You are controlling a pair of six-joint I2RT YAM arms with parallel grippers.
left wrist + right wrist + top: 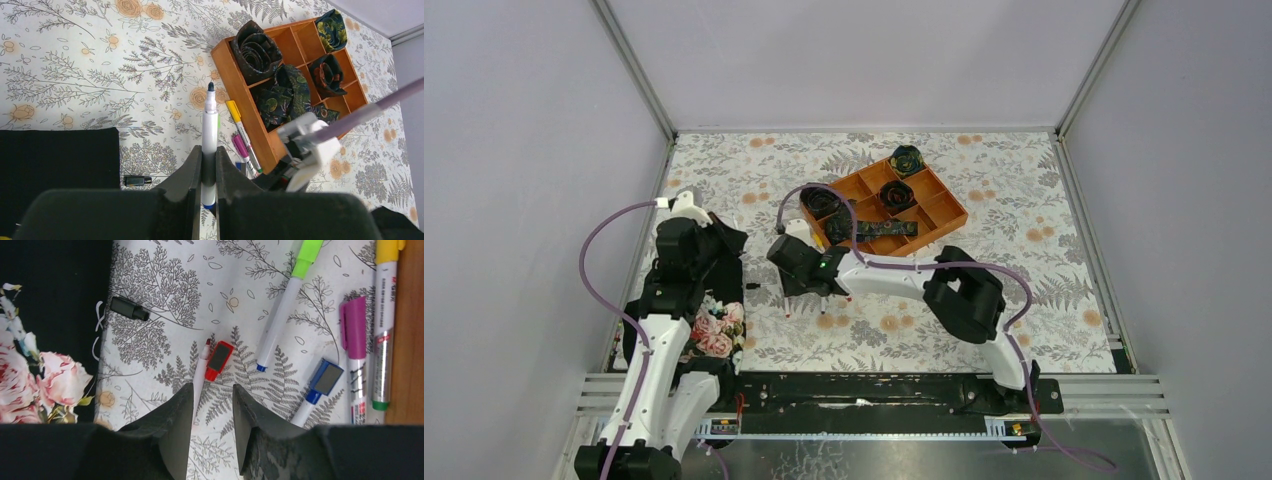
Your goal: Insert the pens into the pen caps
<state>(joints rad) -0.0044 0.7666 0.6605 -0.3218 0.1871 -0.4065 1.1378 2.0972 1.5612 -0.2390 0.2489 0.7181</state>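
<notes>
Two pens concern us: our left gripper [209,156] clamps a black-tipped pen [209,120], tip pointing out ahead of it. Our right gripper [212,396] hangs partly open over a red-tipped pen [200,371], with a red cap [218,360] just beside it, ahead of the gap between its fingers.

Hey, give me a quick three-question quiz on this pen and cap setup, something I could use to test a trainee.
1. True or false: the left gripper is shut on a black-tipped pen.
2. Which loose cap lies just ahead of the open right gripper? A: the red cap. B: yellow. C: green.
3. What colour is the tip of the bare pen lying beside that cap?
Key: 1 true; 2 A; 3 red.
</notes>
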